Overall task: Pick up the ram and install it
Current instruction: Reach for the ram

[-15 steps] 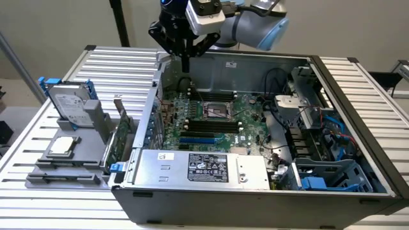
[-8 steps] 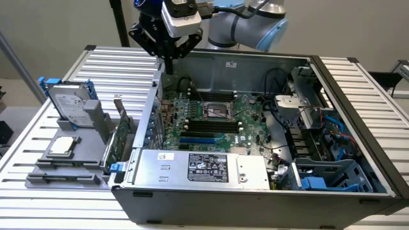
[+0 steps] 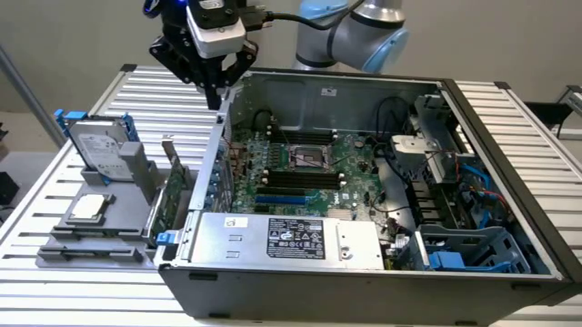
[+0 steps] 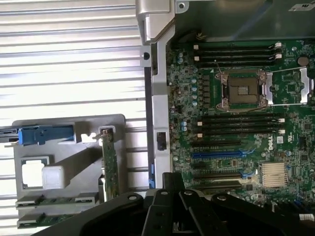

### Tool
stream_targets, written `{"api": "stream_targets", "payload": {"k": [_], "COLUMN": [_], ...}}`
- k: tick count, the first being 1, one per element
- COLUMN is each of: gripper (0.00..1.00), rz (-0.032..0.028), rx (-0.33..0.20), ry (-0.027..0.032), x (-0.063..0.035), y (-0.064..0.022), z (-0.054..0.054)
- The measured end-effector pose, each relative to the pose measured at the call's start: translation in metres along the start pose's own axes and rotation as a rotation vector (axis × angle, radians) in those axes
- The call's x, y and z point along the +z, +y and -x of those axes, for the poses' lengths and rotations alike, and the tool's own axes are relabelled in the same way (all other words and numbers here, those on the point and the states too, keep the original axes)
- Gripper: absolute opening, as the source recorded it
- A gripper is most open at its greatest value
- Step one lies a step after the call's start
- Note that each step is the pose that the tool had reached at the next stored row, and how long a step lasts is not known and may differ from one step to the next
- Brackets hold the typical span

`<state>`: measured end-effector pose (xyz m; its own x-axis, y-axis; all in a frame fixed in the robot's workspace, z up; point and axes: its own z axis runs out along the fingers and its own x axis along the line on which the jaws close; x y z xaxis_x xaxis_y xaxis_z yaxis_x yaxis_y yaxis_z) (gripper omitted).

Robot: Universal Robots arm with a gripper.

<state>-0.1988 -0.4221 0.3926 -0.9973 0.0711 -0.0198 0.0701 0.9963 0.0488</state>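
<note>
Slatted aluminium tabletop [image 3: 136, 102] lies beneath my gripper [image 3: 215, 101], its fingers pressed together on nothing, hovering above the open computer case's side wall [image 3: 221, 143]. Farther from my hand, past the upright expansion card [image 3: 170, 194], the ram [image 4: 54, 201] sits slotted in its grey holder [image 4: 69, 120], likely so its long edge can be pinched.

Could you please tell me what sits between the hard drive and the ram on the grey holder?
The square silver processor lies between the hard drive and the ram, all on the grey holder; the exterior view shows it best.
</note>
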Motion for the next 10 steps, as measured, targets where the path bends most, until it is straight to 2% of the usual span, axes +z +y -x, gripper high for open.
{"api": "stream_targets", "payload": {"k": [10], "gripper": [0.11], "rz": [0.0002], "rx": [0.0], "ry": [-0.0029], "x": [-0.0018], "y": [-0.0239], "z": [-0.04]}}
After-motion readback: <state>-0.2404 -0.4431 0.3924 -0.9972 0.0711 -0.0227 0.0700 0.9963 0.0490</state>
